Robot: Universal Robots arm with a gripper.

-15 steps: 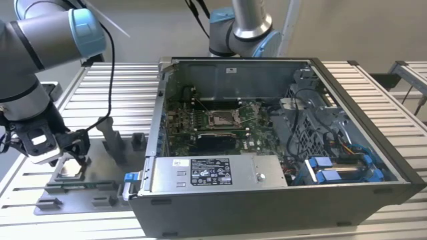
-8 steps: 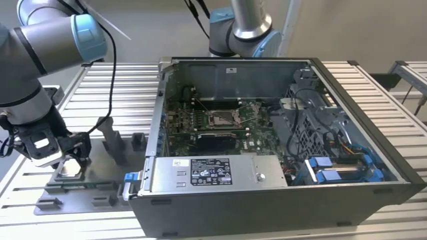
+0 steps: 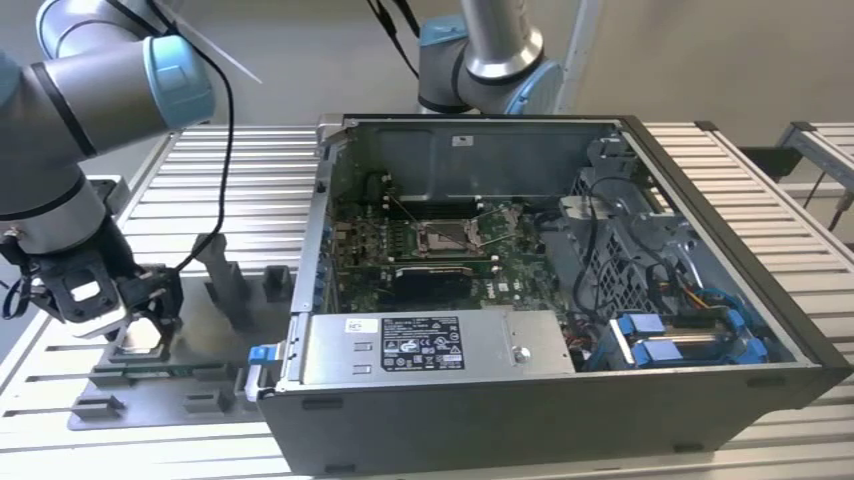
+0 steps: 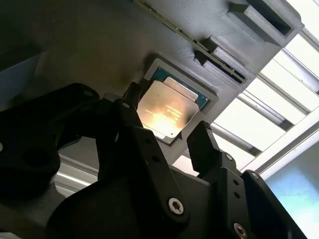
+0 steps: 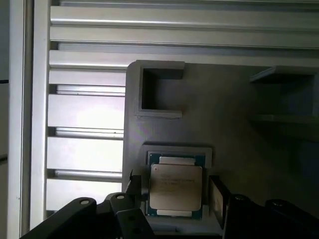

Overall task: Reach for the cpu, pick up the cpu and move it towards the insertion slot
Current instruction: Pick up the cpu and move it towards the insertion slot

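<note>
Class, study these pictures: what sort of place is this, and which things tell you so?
Most likely a robotics lab bench for computer assembly: a robot arm stands over a slatted table, an open computer case shows its green motherboard, and a cpu lies in a grey fixture beneath the gripper.

A plain, pale wall [image 3: 307, 60] closes off the back of the scene, with a light vertical post [image 3: 583, 50] standing in front of it. The work surface is a table [image 3: 267, 190] of ribbed aluminium slats, whose bars shine brightly in both wrist views. Another slatted metal stand [image 3: 821, 140] sits apart at the exterior view's right.
</note>
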